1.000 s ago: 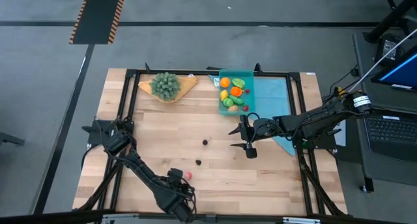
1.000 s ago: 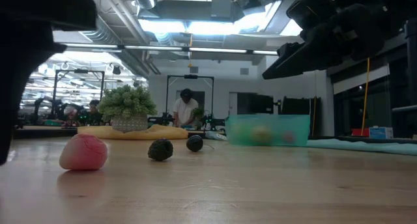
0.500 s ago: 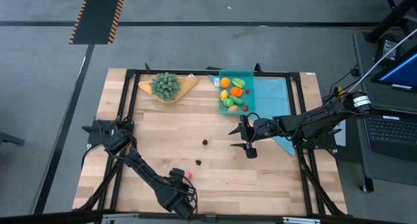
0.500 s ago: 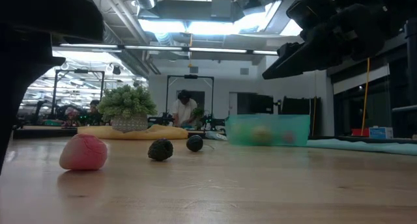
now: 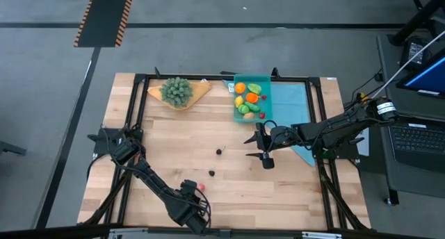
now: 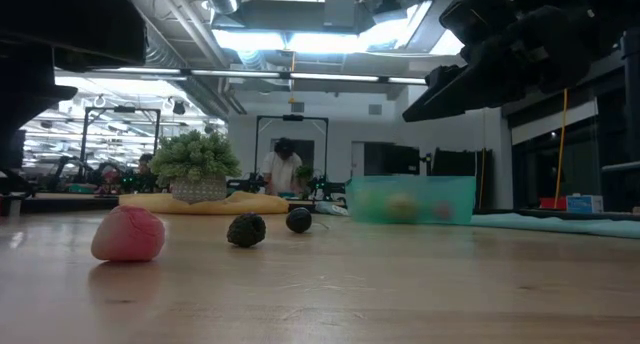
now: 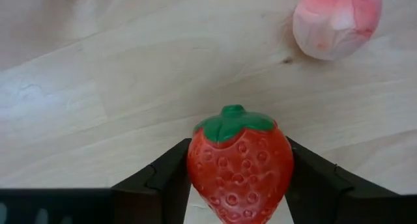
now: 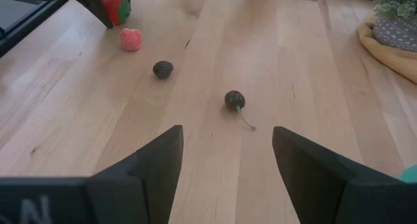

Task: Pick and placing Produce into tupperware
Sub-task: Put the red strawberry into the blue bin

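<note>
A red strawberry [image 7: 238, 168] with a green cap sits between the fingers of my left gripper [image 7: 239, 178], near the table's front edge [image 5: 193, 201]. A pink fruit [image 5: 201, 187] lies on the wood just beyond it. A dark berry [image 5: 212, 174] and a dark cherry [image 5: 219, 152] with a stem lie toward the middle. The teal tupperware [image 5: 267, 80] stands at the far side with several pieces of produce inside. My right gripper [image 5: 262, 149] hangs open over the table's middle right, holding nothing. My left gripper pinches the strawberry's two broad sides [image 7: 195, 172] between its fingers [image 7: 163, 182]. The fingers come from above, pointing steeply down. The green cap [image 7: 233, 120] points away from the wrist. Whether the strawberry rests on the wood or is lifted, I cannot tell.
A bushy green plant on a tan cloth [image 5: 177, 91] stands at the far left. A light-blue cloth [image 5: 295, 103] lies right of the tupperware. A black frame [image 5: 208, 77] runs around the table. People [image 6: 284, 164] stand in the room behind.
In the low view, the dark part of my left gripper at the picture's left edge, which reached nearly down to the table, now reaches less far down. The fruits on the table have stayed put.
</note>
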Tool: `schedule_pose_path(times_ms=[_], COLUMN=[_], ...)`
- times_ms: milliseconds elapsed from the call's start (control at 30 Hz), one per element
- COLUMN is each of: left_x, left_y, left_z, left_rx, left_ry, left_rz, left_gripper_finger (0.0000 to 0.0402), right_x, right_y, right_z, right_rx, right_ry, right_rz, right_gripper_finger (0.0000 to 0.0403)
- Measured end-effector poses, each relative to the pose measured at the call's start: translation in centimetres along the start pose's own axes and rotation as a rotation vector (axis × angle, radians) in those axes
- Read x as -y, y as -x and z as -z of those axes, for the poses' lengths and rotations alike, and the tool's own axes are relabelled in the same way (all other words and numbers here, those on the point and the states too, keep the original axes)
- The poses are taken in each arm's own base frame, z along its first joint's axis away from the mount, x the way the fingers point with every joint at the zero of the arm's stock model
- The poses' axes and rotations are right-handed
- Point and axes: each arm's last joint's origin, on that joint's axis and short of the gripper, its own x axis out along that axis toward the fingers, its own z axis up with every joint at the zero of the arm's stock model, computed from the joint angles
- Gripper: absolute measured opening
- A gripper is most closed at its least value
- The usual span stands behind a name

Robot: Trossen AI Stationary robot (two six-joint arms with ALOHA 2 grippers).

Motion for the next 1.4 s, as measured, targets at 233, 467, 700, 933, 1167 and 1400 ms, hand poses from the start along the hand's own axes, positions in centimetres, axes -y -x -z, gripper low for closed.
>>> schedule_pose_path(times_ms=[233, 467, 700, 933, 1167, 1400], left_x=[0.0, 0.0, -0.5, -1.0, -0.7, 0.9], left_y=[0.0, 0.1, 1.3, 3.8, 5.1, 4.9], left_z=[-0.1, -0.4, -0.2, -0.3, -1.0, -2.8], left_rx=[0.058, 0.344, 0.647, 0.852, 0.962, 0.979], left_ry=[-0.103, -0.202, -0.241, -0.268, -0.349, -0.404], left_rz=[0.023, 0.113, 0.235, 0.366, 0.381, 0.333], left_gripper_finger=[0.0194, 0.019, 0.019, 0.019, 0.019, 0.019], right_x=[0.0, 0.0, 0.4, 0.6, 0.6, 0.6], right_y=[0.0, 0.0, 1.7, 3.9, 4.4, 4.4], right_z=[0.0, 0.0, -1.0, -2.1, -2.1, -2.1], right_rx=[0.0, 0.0, 0.041, 0.105, 0.101, 0.105], right_ry=[0.005, 0.015, 0.0, -0.012, -0.02, -0.065], right_rz=[0.0, 0.009, 0.066, 0.071, 0.07, 0.068], right_gripper_finger=[0.0238, 0.0238, 0.0238, 0.0238, 0.0238, 0.0238])
